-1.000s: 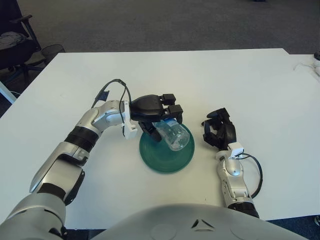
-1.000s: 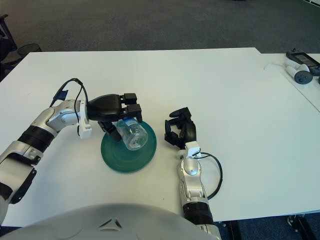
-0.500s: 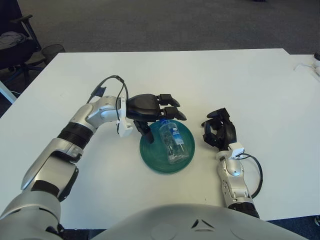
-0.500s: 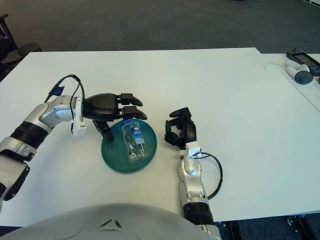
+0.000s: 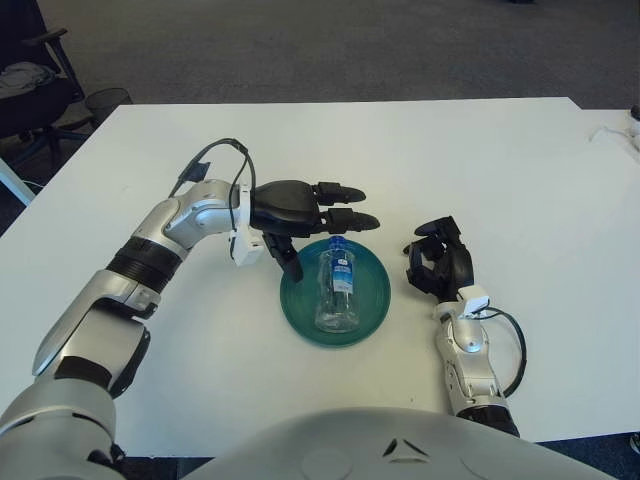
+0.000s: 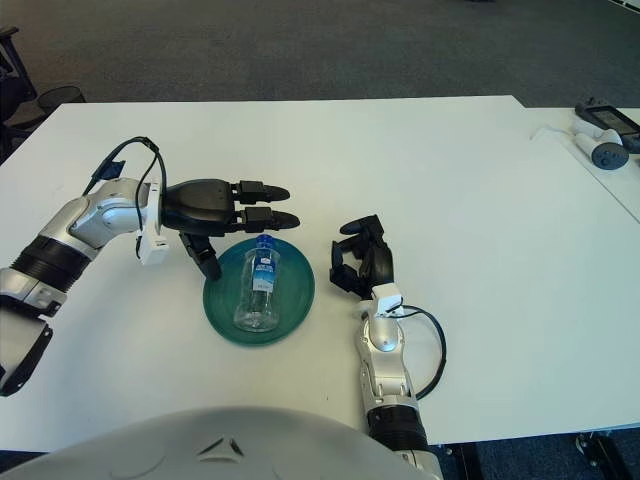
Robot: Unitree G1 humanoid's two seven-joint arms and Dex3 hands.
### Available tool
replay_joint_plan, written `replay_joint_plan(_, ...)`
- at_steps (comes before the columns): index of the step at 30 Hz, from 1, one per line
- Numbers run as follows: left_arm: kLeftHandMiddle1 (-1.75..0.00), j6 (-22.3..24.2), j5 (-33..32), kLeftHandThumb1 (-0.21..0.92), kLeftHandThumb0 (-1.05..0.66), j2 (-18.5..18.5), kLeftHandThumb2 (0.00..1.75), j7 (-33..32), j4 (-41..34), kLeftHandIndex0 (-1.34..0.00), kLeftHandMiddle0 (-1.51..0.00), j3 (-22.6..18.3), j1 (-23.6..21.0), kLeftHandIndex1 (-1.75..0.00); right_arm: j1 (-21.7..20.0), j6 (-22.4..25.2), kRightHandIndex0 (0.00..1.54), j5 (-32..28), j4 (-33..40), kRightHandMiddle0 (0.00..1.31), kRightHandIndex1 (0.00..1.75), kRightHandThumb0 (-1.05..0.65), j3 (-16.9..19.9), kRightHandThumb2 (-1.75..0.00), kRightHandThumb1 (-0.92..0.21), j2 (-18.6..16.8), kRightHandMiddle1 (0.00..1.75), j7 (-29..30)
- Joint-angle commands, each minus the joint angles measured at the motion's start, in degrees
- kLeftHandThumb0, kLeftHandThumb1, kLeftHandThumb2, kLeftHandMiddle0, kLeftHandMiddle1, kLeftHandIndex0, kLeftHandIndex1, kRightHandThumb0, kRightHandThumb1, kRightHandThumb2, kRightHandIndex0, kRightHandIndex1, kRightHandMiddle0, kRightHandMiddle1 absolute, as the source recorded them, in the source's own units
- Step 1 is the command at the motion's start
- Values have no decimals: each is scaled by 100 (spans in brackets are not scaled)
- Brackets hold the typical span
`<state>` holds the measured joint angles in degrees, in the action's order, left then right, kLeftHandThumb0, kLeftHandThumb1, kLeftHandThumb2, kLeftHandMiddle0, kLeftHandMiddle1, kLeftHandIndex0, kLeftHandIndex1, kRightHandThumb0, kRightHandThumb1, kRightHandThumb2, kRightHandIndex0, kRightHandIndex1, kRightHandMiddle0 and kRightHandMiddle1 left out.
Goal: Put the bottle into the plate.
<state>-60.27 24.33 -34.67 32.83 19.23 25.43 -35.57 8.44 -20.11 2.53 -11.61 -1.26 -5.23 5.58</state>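
Across the white desk, the largest thing here, both arms reach out from the robot's body. Just below and right of the left hand sits the green plate, and the clear bottle lies on its side inside it, cap pointing away from the robot. That left hand hangs over the plate's far-left rim with its fingers stretched out straight and holding nothing; one lower finger points down near the rim, apart from the bottle. Judging by this, the placing step looks done and the release is complete. What remains is for the left hand to draw back toward its own side, lifting clear so the lower finger does not catch the rim or nudge the bottle into rolling. Right of the plate, the right hand rests idle on the desk, fingers curled on nothing. Beyond the desk's far right corner lie some small devices, well apart and no obstacle.
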Motion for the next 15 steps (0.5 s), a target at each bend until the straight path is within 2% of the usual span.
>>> replay_joint_plan(1,-3,-5,-136,92,-102,-93,12,96,-4,0,-7,-4,-137,-22,444,444,48,-39,-414,24,157,0,3,-94,-59,-73,175,34)
replay_joint_plan(11,-7,29,-513,92,-99,-1,9,0,256,0,-15,-176,-165,-61,411,496,51,12,-480,22,160,0,-8,-97,-57,-47,173,61)
replay_joint_plan(13,-7,172,-656,92,-98,73,9,-78,249,0,-16,-284,-79,-67,402,501,51,26,-500,22,160,0,-12,-97,-57,-42,173,63)
replay_joint_plan(15,-8,670,-1057,92,-93,328,11,-354,172,0,-17,-602,180,-75,385,457,50,45,-557,23,159,0,-10,-97,-57,-33,174,70)
